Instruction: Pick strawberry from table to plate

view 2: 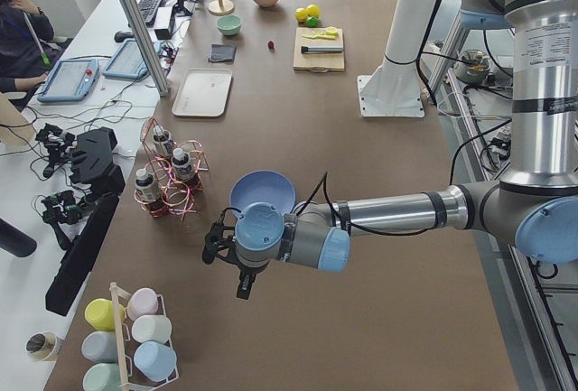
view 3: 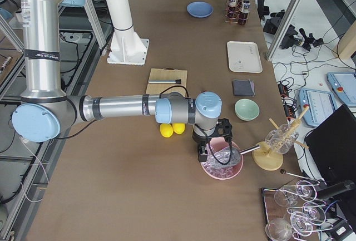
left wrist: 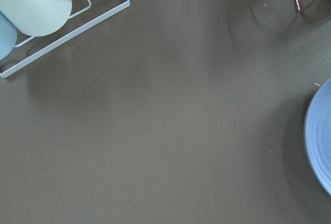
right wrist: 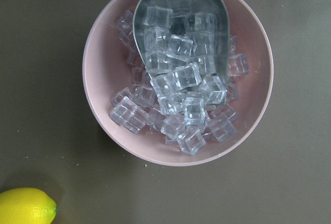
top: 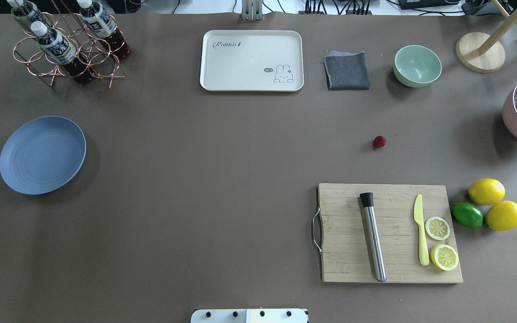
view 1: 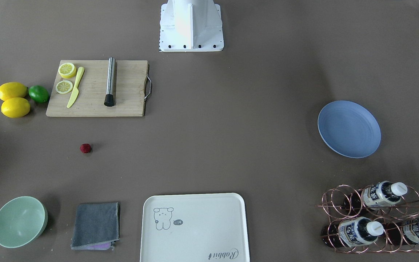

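The strawberry (view 1: 85,148) (top: 379,141), a small dark-red berry, lies alone on the table (top: 222,157) between the cutting board and the grey cloth. The blue plate (view 1: 349,129) (top: 42,154) sits empty at the opposite side. My left gripper (view 2: 215,245) hovers past the plate (view 2: 262,194), near the table's end; its wrist view catches only the plate's rim (left wrist: 320,146). Over a pink bowl of ice hangs my right gripper (view 3: 204,155), far from the berry. Both grippers show only in side views, and both are open.
A wooden cutting board (top: 388,233) holds a metal muddler, a yellow knife and lemon slices. Two lemons (top: 487,191) and a lime lie beside it. A cream tray (top: 251,60), grey cloth (top: 347,71), mint bowl (top: 417,65), bottle rack (top: 67,49) and ice bowl (right wrist: 178,69) line the far edge.
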### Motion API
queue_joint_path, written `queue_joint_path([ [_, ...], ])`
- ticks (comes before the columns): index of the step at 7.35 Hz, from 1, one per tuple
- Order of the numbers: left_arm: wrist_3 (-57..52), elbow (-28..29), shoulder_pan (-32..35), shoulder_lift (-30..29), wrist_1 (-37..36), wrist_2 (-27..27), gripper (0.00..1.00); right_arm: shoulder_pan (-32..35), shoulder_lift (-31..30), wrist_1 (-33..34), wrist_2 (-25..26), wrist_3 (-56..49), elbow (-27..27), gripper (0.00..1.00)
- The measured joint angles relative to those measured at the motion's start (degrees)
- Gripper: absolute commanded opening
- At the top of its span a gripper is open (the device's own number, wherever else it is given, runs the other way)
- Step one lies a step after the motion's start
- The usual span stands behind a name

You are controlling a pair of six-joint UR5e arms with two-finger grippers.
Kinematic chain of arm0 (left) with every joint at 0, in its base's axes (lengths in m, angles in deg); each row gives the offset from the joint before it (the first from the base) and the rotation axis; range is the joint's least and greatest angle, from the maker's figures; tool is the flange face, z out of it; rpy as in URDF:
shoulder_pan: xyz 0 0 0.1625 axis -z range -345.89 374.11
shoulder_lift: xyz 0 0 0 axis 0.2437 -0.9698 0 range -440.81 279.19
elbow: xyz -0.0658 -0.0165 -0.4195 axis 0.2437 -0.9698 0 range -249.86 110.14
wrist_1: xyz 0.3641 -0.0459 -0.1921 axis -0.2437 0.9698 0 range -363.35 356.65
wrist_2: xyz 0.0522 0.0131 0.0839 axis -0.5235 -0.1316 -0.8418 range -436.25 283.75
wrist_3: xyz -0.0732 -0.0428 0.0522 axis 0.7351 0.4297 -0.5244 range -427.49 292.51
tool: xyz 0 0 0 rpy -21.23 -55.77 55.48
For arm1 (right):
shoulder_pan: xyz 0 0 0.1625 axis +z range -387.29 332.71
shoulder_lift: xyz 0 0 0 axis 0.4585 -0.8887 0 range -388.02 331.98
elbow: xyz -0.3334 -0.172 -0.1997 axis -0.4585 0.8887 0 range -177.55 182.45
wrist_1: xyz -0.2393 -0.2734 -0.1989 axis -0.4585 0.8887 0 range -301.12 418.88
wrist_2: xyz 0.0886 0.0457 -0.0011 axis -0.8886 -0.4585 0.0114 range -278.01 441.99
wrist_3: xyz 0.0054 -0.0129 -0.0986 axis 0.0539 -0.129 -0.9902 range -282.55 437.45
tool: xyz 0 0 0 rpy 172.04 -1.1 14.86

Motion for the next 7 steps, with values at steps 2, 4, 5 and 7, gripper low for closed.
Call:
queue_joint_path([
  [2,1.23,0.64,-0.01,-2.86,2.17,-0.08,0.98,0.00,1.71,-3.66,-2.41,0.08,-0.16,1.00],
  [4,5.65,1.96,-2.40,-8.63,2.61,-0.28,0.99,-0.77,2.44,-11.37,-3.10,5.42,-0.43,1.00],
  [5,7.45,2.58,-4.76,-10.21,2.67,-0.41,0.99,-2.40,2.59,-16.30,-3.26,12.34,-0.69,1.00],
  [7,11.59,3.59,-9.50,-11.06,2.79,-0.54,0.98,-6.84,3.19,-22.46,-2.90,22.37,-0.84,1.00],
])
